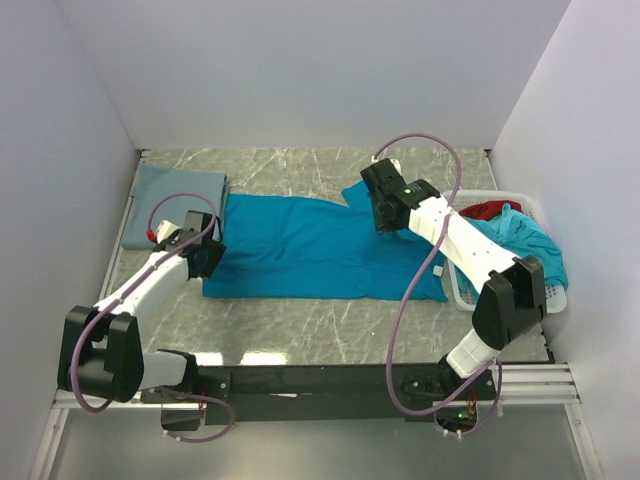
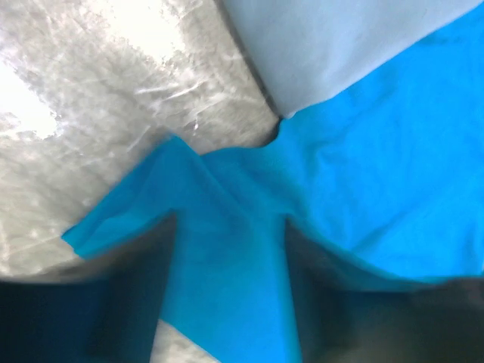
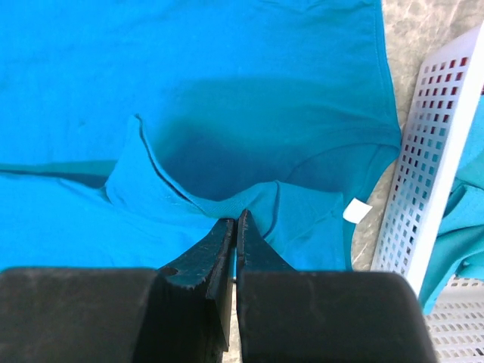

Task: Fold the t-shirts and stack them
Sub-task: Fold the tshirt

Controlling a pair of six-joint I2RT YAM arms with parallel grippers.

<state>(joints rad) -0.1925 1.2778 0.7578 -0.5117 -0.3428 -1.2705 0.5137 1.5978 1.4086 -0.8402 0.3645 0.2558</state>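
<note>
Both arms [image 1: 470,250] reach over the table [image 1: 300,330] to the teal t-shirt [image 1: 300,250] spread flat there, the right gripper [image 3: 236,219] pinched shut on a raised pleat at its sleeve end, likely to fold it over, the left gripper [image 2: 231,227] parted astride the opposite hem, cloth loose between.

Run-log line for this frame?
left gripper: open at teal t-shirt edge | right gripper: shut on it | grey-blue t-shirt: folded, far-left
</note>
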